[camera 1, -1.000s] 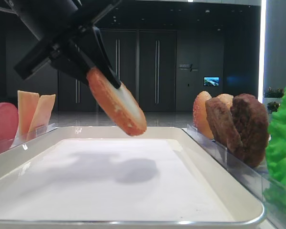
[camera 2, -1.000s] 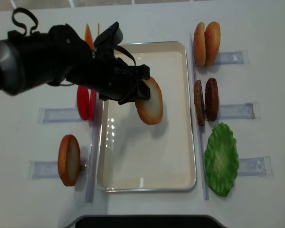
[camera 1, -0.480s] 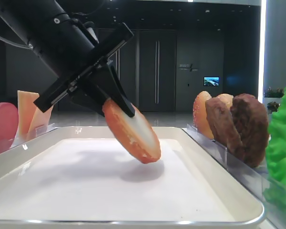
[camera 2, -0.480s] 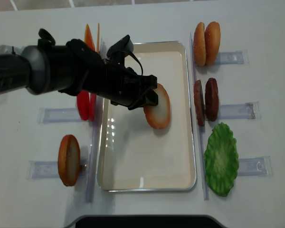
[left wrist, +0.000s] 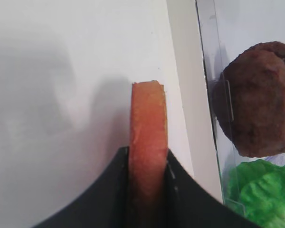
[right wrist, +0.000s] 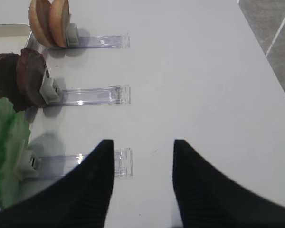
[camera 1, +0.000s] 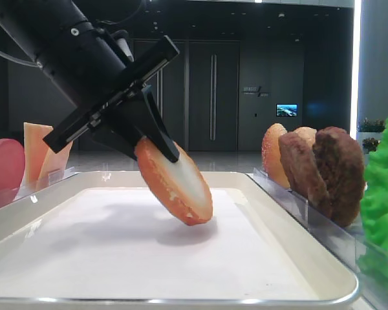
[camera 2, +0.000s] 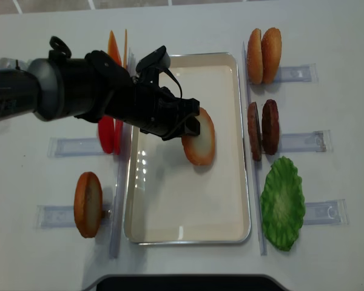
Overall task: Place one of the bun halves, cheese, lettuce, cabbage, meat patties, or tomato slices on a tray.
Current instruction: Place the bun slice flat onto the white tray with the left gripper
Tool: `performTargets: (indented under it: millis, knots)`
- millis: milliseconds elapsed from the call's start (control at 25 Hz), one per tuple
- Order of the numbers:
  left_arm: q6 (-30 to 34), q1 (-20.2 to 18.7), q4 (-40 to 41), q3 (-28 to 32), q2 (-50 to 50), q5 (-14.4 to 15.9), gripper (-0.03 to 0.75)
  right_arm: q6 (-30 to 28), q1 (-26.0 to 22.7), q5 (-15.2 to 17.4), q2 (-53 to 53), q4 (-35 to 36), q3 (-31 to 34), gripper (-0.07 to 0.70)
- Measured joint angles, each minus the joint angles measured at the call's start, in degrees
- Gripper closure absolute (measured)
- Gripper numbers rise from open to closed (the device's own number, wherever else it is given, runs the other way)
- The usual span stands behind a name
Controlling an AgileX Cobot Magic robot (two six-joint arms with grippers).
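Cheese (camera 2: 112, 43) and tomato slices (camera 2: 106, 133) stood at left, untouched. Left pincer (camera 2: 188, 124) clamped tight on bun half (camera 2: 199, 137), tilted, low over tray (camera 2: 188, 233); low side view showed bun's lower edge at or just above tray floor, contact unclear. Release still left. Meat patties (camera 2: 262, 126), lettuce (camera 2: 283, 203) at right. Only right wrist view showed right pincer (right wrist: 142, 183): spread wide, empty, over tabletop (right wrist: 204, 71).

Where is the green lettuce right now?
In the overhead view the lettuce sits right of the tray, just below the two meat patties.
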State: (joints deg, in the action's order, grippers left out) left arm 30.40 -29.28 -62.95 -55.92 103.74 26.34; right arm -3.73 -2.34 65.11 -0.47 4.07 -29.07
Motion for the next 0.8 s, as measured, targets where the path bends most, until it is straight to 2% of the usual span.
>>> performTargets:
  millis: [520, 680, 800]
  knots:
    - [0.0, 0.19, 0.02, -0.05, 2.02, 0.32, 0.594, 0.0, 0.0, 0.0, 0.0, 0.0, 0.0, 0.346]
    - [-0.32, 2.08, 1.79, -0.05, 1.9, 3.83, 0.5, 0.0, 0.0, 0.0, 0.0, 0.0, 0.0, 0.346]
    - [-3.51, 3.66, 5.96, -0.05, 1.01, 6.69, 0.419, 0.0, 0.0, 0.0, 0.0, 0.0, 0.0, 0.346]
